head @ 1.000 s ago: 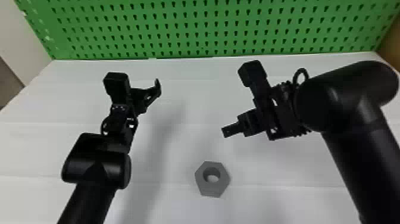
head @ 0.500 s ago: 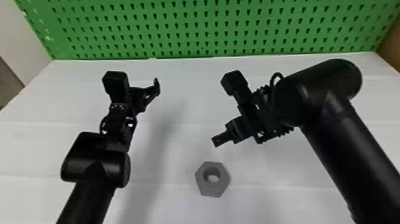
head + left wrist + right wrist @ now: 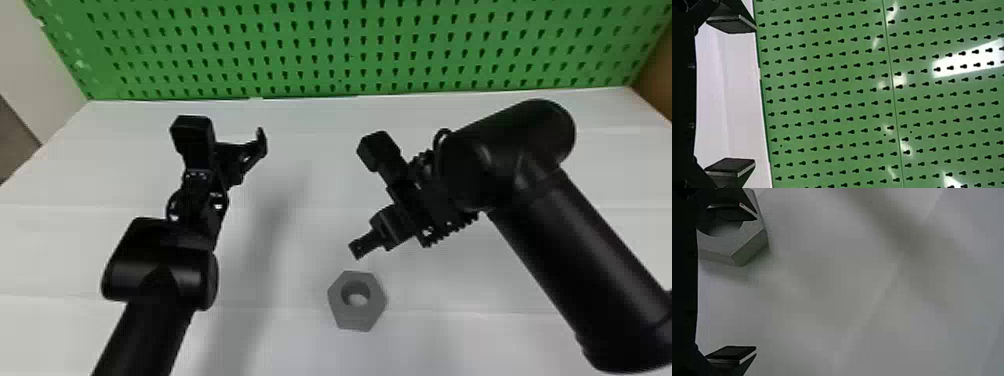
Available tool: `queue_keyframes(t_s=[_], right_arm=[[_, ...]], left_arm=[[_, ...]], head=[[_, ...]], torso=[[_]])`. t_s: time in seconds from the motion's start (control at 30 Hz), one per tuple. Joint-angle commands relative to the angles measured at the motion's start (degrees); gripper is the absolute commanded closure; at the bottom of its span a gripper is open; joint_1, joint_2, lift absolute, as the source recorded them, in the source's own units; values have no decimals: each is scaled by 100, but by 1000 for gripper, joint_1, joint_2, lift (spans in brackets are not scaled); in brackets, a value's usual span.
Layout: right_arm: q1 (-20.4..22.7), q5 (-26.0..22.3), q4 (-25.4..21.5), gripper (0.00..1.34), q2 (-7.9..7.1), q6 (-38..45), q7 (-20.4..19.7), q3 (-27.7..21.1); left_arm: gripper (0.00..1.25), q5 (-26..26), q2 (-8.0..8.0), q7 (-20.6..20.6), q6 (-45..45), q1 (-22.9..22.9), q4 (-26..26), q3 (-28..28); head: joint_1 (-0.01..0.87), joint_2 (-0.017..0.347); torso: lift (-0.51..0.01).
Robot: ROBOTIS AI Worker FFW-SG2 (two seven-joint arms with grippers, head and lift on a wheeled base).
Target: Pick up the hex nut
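Nearest: grey hex nut (image 3: 357,317), lying flat on the white worktop (image 3: 450,320), hole upward, well in from the far edge. Next, just beyond the nut in the head view: right gripper (image 3: 361,246), 2 jaws wide apart, 1 overlapping the nut in the right wrist view. Farther, nearer the far-left corner than the far-right: left gripper (image 3: 259,144), 2 jaws also wide apart. Farthest, upright along the far edge: green pegboard (image 3: 320,50).

White table (image 3: 310,145) with a gray hex nut (image 3: 359,316)
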Motion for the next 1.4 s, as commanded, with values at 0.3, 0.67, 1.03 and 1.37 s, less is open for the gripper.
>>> queue_keyframes(t_s=[0.3, 0.67, 1.03, 1.37], right_arm=[[-174, -342, 533, 107, -16, 17, -7, 361], [-253, -394, 858, 107, 11, 17, -7, 519], [-358, -553, 1025, 107, 28, 17, 1, 738], [-367, -632, 1254, 108, 37, 17, -7, 791]], left_arm=[[88, -21, 1, 0, -9, -107, 68, 6], [90, -39, 1, 0, -9, -177, 112, -11], [88, -56, 1, 0, -18, -204, 130, -20], [90, -56, 1, 0, -44, -221, 139, -20]], head=[[785, 149], [785, 149], [785, 149], [785, 149]], torso=[[-89], [-89], [-89], [-89]])
